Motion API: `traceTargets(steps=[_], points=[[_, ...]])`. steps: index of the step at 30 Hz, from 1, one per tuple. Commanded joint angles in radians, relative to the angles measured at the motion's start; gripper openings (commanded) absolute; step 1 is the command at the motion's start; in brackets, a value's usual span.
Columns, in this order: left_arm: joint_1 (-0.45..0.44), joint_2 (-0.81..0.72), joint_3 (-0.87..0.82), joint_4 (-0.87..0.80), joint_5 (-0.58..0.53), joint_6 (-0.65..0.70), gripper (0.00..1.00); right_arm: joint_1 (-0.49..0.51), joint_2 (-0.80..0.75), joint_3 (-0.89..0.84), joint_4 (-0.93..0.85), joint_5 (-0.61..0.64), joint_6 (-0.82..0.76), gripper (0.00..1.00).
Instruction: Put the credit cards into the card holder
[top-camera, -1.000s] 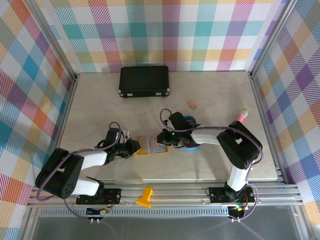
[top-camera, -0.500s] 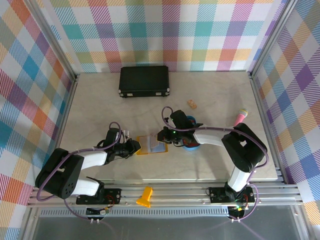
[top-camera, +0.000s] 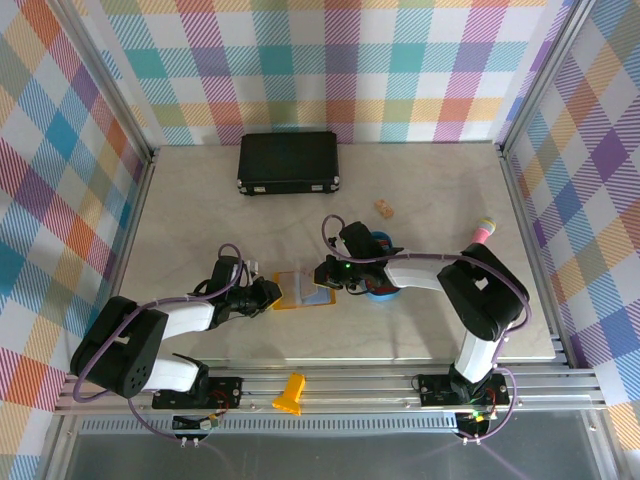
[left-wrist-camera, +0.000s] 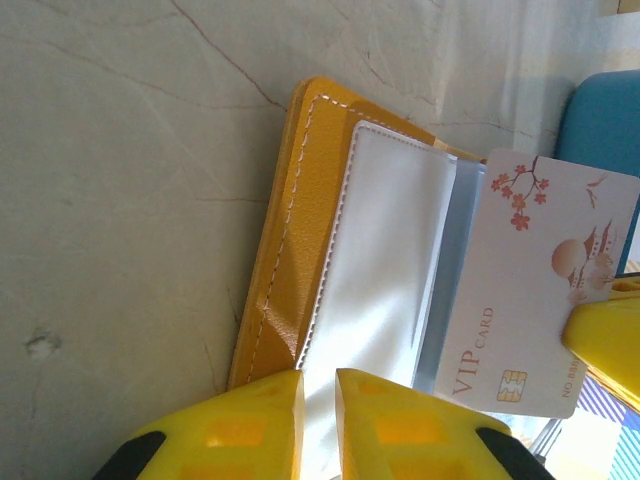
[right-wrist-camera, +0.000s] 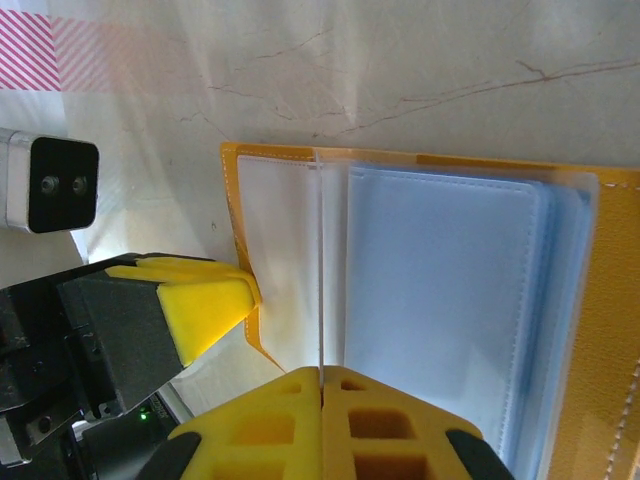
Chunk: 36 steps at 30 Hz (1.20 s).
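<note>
Little has changed over the last second. My right end effector (right-wrist-camera: 322, 388) has barely shifted and pinches a pale card (left-wrist-camera: 540, 290) at the open wallet's (left-wrist-camera: 290, 200) pockets. My left end effector (left-wrist-camera: 318, 388) clamps the wallet's flap mid-bench (top-camera: 200, 200), toward the near edge. The card isn't seated yet.

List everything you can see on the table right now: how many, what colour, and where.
card holder: one, mustard yellow, open, table centre
credit card: one, white with blossoms, over the holder
tray: one, blue, right of holder
case: one, black, far edge
small object: one, tan, beyond tray
pink object: one, right side
yellow object: one, near rail
left gripper: yellow, pinching holder
right gripper: yellow, shut on card
</note>
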Motion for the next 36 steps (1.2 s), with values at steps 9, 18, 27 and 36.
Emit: traceTargets(steps=[9, 18, 27, 36], points=[[-0.008, 0.028, -0.016, -0.064, -0.051, -0.009, 0.17, -0.004, 0.045, -0.026, 0.044, -0.027, -0.015, 0.00], [-0.008, 0.031, -0.018, -0.060, -0.049, -0.008, 0.17, -0.003, 0.054, -0.049, 0.085, -0.050, 0.028, 0.00], [-0.008, 0.030, -0.021, -0.059, -0.051, -0.009, 0.17, 0.003, 0.056, -0.069, 0.103, -0.058, 0.051, 0.00], [-0.008, 0.039, -0.018, -0.053, -0.049, -0.011, 0.17, 0.009, 0.046, -0.072, 0.109, -0.060, 0.066, 0.00]])
